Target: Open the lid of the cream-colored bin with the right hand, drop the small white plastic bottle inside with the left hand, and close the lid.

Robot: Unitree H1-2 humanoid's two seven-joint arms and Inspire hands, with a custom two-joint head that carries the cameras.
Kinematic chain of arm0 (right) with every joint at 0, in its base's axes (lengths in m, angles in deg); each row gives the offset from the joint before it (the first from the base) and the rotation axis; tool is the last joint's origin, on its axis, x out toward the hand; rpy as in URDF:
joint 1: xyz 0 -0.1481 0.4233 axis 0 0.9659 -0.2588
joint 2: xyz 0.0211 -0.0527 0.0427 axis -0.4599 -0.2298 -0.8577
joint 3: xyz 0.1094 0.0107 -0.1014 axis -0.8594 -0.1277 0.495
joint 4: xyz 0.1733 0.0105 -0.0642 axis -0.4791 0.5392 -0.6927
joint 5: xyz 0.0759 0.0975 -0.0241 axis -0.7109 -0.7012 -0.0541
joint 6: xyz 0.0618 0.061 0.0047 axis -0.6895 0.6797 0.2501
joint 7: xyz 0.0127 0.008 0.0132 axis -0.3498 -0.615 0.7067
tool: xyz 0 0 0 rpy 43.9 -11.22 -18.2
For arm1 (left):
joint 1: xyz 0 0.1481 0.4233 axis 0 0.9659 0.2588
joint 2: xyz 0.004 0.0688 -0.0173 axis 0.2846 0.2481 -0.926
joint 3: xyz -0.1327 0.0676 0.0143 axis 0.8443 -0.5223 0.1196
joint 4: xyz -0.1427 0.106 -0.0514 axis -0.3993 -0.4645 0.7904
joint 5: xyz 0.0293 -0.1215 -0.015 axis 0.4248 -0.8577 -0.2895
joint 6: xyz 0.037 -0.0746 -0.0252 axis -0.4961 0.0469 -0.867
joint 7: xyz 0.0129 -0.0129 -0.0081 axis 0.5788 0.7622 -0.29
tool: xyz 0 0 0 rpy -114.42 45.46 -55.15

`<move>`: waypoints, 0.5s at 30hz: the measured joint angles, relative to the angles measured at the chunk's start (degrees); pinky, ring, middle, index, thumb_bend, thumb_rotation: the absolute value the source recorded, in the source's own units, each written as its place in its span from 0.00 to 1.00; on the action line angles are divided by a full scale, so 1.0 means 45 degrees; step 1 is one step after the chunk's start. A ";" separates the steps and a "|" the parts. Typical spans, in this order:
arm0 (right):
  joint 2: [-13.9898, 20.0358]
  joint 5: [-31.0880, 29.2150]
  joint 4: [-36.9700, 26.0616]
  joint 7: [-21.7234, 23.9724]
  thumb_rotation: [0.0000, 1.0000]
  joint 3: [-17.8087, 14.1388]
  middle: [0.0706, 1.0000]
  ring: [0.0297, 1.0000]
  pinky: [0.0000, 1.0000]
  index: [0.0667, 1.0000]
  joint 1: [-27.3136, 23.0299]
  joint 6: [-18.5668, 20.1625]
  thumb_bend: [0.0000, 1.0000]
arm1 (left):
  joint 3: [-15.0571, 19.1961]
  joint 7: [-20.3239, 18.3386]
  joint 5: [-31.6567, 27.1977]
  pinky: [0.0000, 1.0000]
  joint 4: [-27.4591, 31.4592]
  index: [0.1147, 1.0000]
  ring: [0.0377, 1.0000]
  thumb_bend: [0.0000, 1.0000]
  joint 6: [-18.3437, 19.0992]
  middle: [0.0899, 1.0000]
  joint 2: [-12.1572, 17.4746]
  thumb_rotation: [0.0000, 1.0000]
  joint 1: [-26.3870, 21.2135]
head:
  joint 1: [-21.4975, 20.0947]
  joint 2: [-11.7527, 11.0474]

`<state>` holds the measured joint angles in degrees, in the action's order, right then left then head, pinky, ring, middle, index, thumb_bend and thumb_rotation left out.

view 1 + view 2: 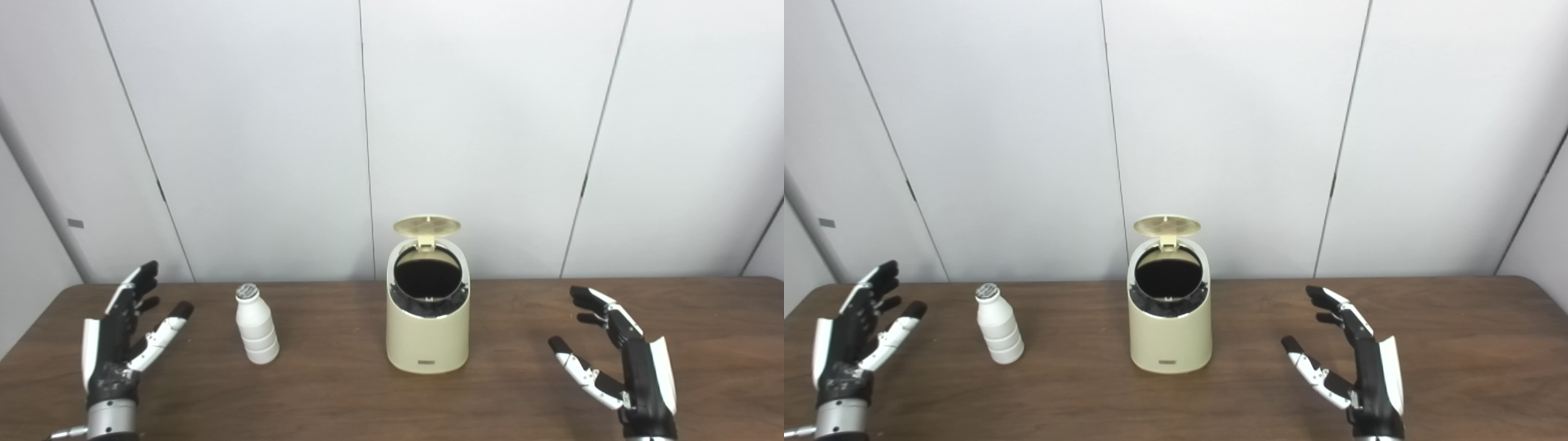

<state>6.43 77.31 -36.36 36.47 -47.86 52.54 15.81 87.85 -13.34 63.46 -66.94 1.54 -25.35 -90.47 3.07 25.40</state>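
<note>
Left eye view: we've got one cream-colored bin (pixel 427 331) mid-worktop (pixel 343 392) with its lid (pixel 427 225) already flipped up, and one small white plastic bottle (pixel 256 334) standing upright just left of it, probably within easy reach. Our left hand (pixel 122 343) is empty, fingers spread.

Right eye view: same single bin and bottle, well apart from our right hand (pixel 1350 367), also spread and holding nothing.
</note>
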 measured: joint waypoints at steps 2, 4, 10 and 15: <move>0.0000 0.0119 -0.0031 0.0003 0.24 -0.0026 0.75 0.75 0.68 0.73 0.0016 0.0174 0.28 | -0.0139 -0.0109 0.0101 0.86 0.0015 0.89 0.93 1.00 0.0002 0.91 0.0015 0.56 0.0008 | 0.0137 -0.0020; 0.0006 0.0147 -0.0094 0.0018 0.16 -0.0077 0.75 0.75 0.68 0.73 0.0072 0.0411 0.27 | -0.0229 -0.0292 0.0118 0.86 0.0075 0.89 0.93 1.00 0.0002 0.92 0.0029 0.52 0.0063 | 0.0196 -0.0020; 0.0125 -0.0070 -0.0114 0.0249 0.10 -0.0126 0.76 0.76 0.68 0.73 0.0108 0.0468 0.26 | -0.0693 -0.0738 0.0712 0.78 0.0085 0.92 0.90 1.00 0.0208 0.92 0.0351 0.47 0.0335 | 0.0859 -0.0058; 0.0272 0.0179 -0.0388 0.0266 0.01 -0.0250 0.75 0.75 0.68 0.72 0.0258 0.0802 0.26 | -0.1223 -0.1108 0.1707 0.77 0.0181 0.95 0.90 1.00 0.0930 0.94 0.0917 0.50 0.0556 | 0.1075 -0.0039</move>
<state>7.65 78.12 -38.10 37.67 -48.98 53.70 19.42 82.35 -18.33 71.14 -66.13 5.72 -21.23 -87.97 7.91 25.22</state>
